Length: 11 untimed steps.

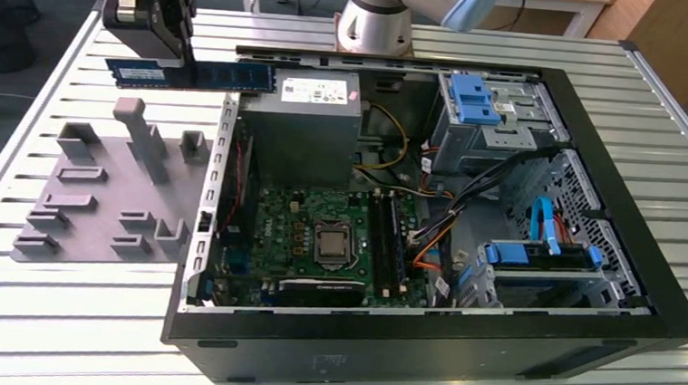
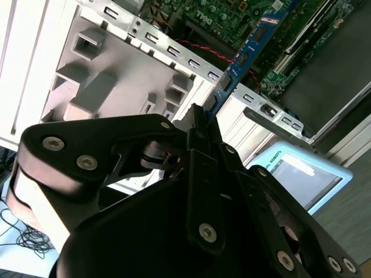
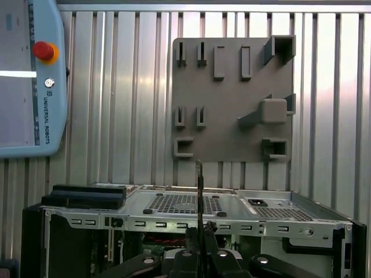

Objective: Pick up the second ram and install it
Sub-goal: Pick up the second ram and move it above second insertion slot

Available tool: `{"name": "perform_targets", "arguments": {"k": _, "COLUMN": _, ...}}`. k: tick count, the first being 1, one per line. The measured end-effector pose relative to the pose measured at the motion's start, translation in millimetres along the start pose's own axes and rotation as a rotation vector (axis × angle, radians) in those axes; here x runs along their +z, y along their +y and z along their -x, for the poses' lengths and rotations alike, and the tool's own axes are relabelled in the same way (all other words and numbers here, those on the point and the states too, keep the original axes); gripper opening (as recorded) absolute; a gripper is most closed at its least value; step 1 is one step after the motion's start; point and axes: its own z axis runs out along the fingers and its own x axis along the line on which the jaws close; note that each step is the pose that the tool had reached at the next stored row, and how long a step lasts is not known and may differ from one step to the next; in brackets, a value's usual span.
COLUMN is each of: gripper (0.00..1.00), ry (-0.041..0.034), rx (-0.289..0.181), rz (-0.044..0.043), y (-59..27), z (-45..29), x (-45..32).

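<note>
The second ram [image 1: 225,78] is a long blue stick held level in the air above the table, just beyond the case's far corner at the exterior view's left. My black gripper [image 1: 185,62] is shut on it near its middle. In the second wrist view the ram [image 2: 243,52] sticks out from between the fingertips [image 2: 200,124] toward the green motherboard [image 2: 232,11]. It appears edge-on in the first wrist view as a thin dark strip [image 3: 199,191]. The motherboard [image 1: 305,231] lies inside the open computer case [image 1: 628,294], with dark memory slots [image 1: 387,241] beside the processor socket.
A grey plastic tray [image 1: 101,198] with raised blocks lies on the slatted metal table [image 1: 20,315] at the exterior view's left of the case. The power supply [image 1: 301,121] and blue drive brackets [image 1: 472,97] crowd the case. A teach pendant [image 3: 29,87] rests on the table.
</note>
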Motion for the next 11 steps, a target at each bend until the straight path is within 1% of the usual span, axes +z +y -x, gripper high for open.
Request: {"name": "perform_targets", "arguments": {"k": 11, "gripper": 0.14, "ry": 0.0, "rx": 0.0, "rz": 0.0, "y": -5.9, "z": -0.1, "x": 0.0}}
